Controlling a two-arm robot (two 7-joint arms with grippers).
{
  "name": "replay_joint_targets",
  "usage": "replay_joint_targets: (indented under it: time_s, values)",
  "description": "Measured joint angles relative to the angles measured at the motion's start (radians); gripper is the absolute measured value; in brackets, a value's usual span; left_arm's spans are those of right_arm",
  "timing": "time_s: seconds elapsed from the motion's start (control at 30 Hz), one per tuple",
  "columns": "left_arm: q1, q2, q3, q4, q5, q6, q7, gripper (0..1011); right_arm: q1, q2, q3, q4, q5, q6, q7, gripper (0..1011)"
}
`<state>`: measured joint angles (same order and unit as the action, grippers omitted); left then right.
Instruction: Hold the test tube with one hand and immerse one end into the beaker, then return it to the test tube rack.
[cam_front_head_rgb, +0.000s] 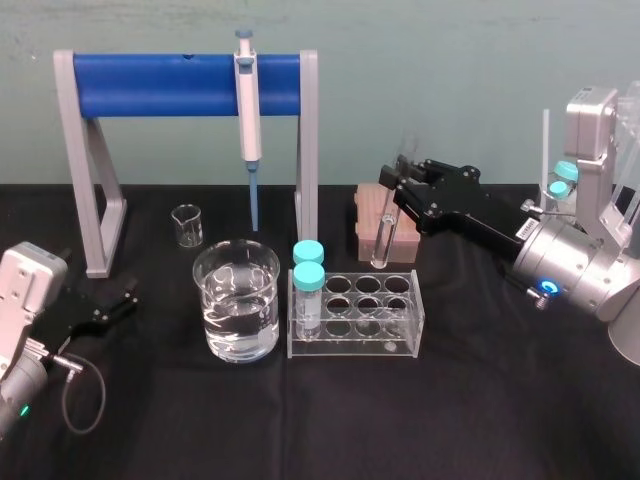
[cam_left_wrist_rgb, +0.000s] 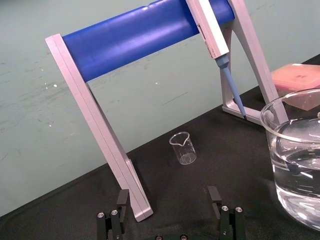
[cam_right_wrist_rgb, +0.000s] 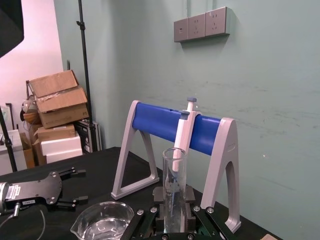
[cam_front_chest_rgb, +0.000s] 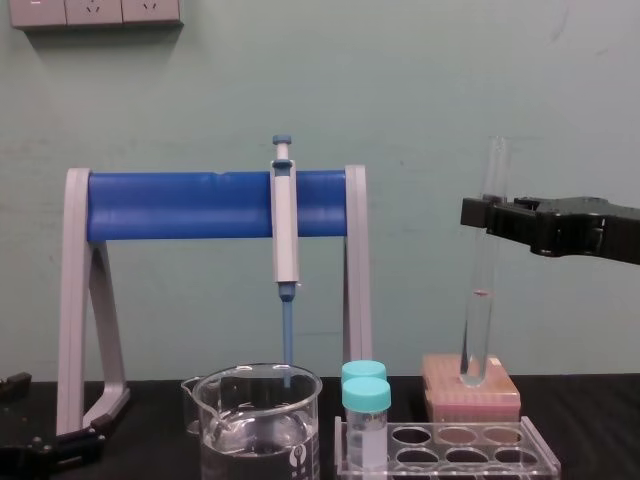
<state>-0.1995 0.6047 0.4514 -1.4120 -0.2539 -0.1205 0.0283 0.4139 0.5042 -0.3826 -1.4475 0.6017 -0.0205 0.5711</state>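
Note:
My right gripper (cam_front_head_rgb: 398, 190) is shut on the test tube (cam_front_head_rgb: 382, 228), a long clear glass tube held upright near its upper part. In the chest view the test tube (cam_front_chest_rgb: 480, 290) hangs from the gripper (cam_front_chest_rgb: 490, 213) with its round bottom above and behind the test tube rack (cam_front_chest_rgb: 450, 462). The right wrist view shows the tube (cam_right_wrist_rgb: 173, 185) standing between the fingers (cam_right_wrist_rgb: 150, 220). The clear rack (cam_front_head_rgb: 350, 346) sits at the table's middle. Left of it stands the beaker (cam_front_head_rgb: 237, 300), holding clear liquid. My left gripper (cam_front_head_rgb: 118, 296) rests open at the far left, nothing between its fingers (cam_left_wrist_rgb: 122, 200).
A grey stand with a blue bar (cam_front_head_rgb: 185, 85) holds a grey-and-blue pipette (cam_front_head_rgb: 247, 110) behind the beaker. A small clear beaker (cam_front_head_rgb: 187, 225) sits under the stand. Two teal-capped vials (cam_front_head_rgb: 308, 285) stand in the rack's left holes. A pink box (cam_front_head_rgb: 372, 225) lies behind the rack.

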Motion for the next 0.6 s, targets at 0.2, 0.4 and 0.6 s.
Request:
replay_joint_targets:
  time_s: [0.2,0.4,0.6]
  values:
    - [0.000,0.000,0.000,0.000,0.000,0.000,0.000,1000,0.009,-0.003,-0.002,0.005,-0.001,0.000,0.001,225]
    - [0.000,0.000,0.000,0.000,0.000,0.000,0.000,1000,0.043,-0.016,-0.016,0.017,-0.012,-0.010,0.018,225]
    - [0.000,0.000,0.000,0.000,0.000,0.000,0.000,1000,0.101,-0.049,-0.044,0.043,-0.021,-0.043,0.061,225]
